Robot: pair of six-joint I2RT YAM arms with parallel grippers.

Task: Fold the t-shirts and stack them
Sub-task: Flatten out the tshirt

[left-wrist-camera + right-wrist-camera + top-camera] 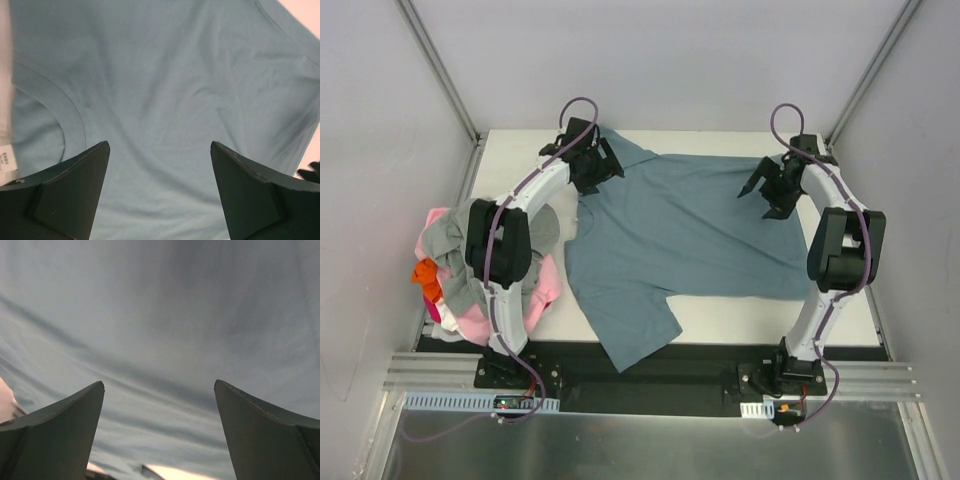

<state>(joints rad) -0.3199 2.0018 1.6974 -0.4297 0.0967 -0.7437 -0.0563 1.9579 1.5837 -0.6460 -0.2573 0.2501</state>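
Note:
The large slate-blue t-shirt (680, 235) lies spread across the white table (750, 318), one sleeve hanging over the near edge. My left gripper (603, 170) hovers over its far left corner, by the neckline. In the left wrist view that gripper (159, 144) is open, with only blue cloth (165, 75) and the collar seam (75, 117) beneath. My right gripper (768, 195) hangs over the shirt's far right end. Its wrist view shows it (159, 382) open too, above rippled blue fabric (160, 305). Nothing sits between either pair of jaws.
A heap of other t-shirts lies at the table's left edge, partly under the left arm: grey (450, 235), pink (548, 285), orange (426, 273) and white (448, 325). Enclosure walls stand close on both sides and at the back.

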